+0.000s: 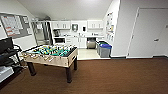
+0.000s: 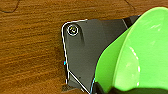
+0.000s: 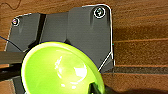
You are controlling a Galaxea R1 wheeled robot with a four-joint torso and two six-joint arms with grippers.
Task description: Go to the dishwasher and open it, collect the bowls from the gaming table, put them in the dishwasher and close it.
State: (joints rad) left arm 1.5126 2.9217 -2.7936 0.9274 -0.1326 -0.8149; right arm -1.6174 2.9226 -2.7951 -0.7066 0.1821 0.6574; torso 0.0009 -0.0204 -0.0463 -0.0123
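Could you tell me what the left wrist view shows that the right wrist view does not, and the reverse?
The left wrist view shows a green bowl, seen tilted with its inside facing the camera, at that arm's gripper. The right wrist view shows a yellow-green bowl, its hollow facing the camera. Both show the brown wood-grain floor passing beneath and the robot's own dark plate.

Steel dishwasher [image 1: 91, 43] open, green bowl [image 2: 140, 57], yellow-green bowl [image 3: 60, 70]
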